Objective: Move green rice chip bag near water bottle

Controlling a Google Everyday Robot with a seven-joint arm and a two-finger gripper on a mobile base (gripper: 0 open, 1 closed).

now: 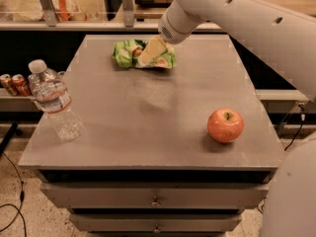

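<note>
The green rice chip bag lies crinkled at the far middle of the grey table. My gripper comes down from the white arm at upper right and sits right over the bag's middle, covering part of it. The water bottle stands at the table's near left corner, clear and ribbed with a white cap and a red-banded label, far from the bag.
A red apple sits at the near right of the table. Two red soda cans stand on a lower shelf to the left. Drawers run below the table front. A counter with rails lies behind.
</note>
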